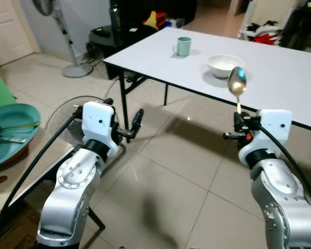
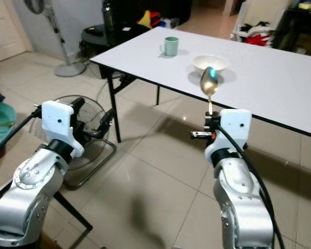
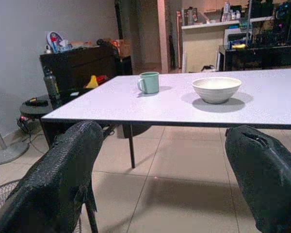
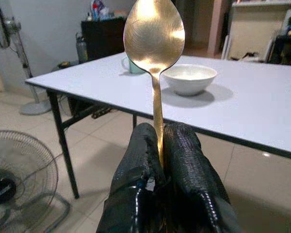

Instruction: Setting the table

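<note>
Head views are evenly lit and sharp, and my silver arms show soft highlights. The floor tiles [image 1: 186,155] carry glossy reflections and a diffuse shadow beneath the white table [image 1: 280,72]. In my right wrist view, the spoon [image 4: 154,34] glares golden across its bowl, while my black fingers [image 4: 136,194] stay dark and slightly soft. My left wrist view is dimmer and grainier; my near fingers [image 3: 63,179] are out of focus there.
</note>
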